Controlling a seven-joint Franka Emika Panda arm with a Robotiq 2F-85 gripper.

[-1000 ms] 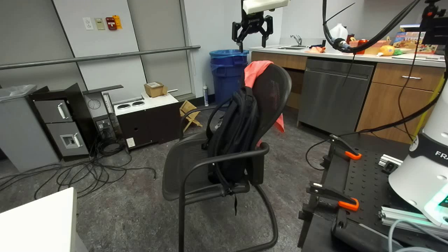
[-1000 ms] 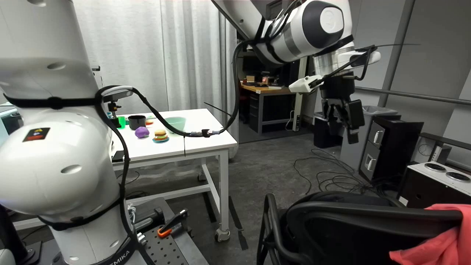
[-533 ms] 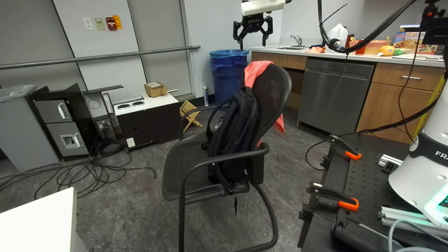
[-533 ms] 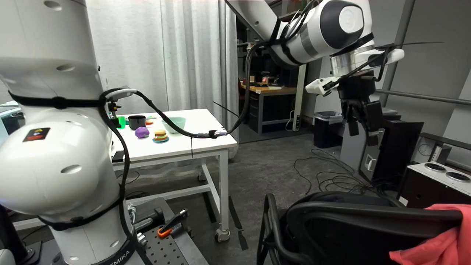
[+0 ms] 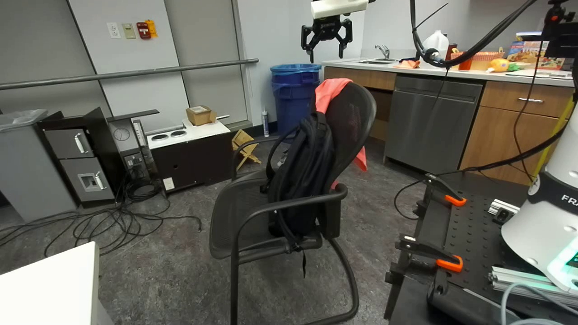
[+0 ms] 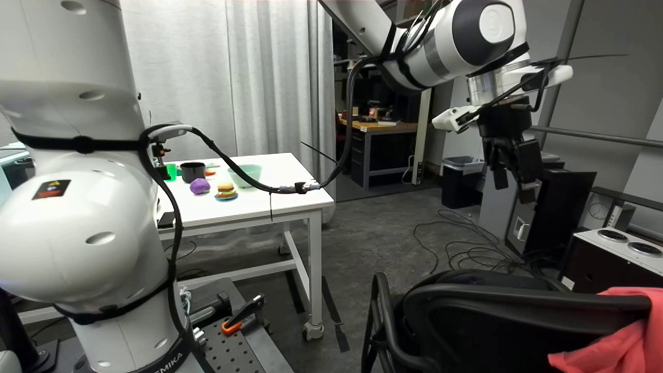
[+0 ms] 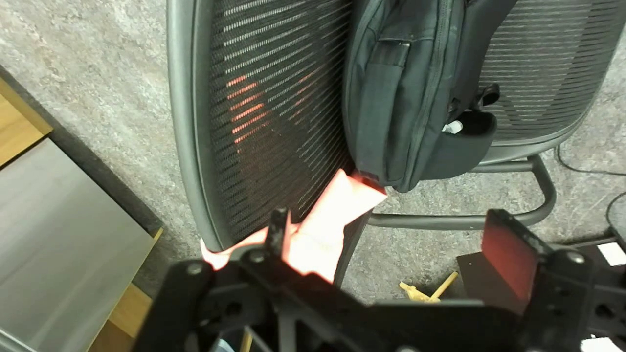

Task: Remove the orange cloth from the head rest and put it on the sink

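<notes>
The coral-orange cloth (image 5: 328,92) hangs over the top edge of the black mesh chair back (image 5: 350,122), with its lower end showing behind it. It also shows at the lower right in an exterior view (image 6: 629,331). In the wrist view the cloth (image 7: 318,234) looks washed out, near the left finger. My gripper (image 5: 326,55) is open and empty, apart from the cloth and above the chair; it also shows in an exterior view (image 6: 514,188) and in the wrist view (image 7: 391,219). The sink (image 5: 375,62) with its faucet (image 5: 384,51) is in the counter at the back.
A black backpack (image 5: 300,180) leans on the chair back. A blue bin (image 5: 295,90) stands beside the counter (image 5: 352,66). A white table (image 6: 279,181) holds toys and a bowl. A toy stove (image 5: 194,153) stands by the wall.
In an exterior view the arm and gripper have moved right, mostly in the first half second, and only slightly since. The gripper has stayed open; the cloth and chair have not moved.
</notes>
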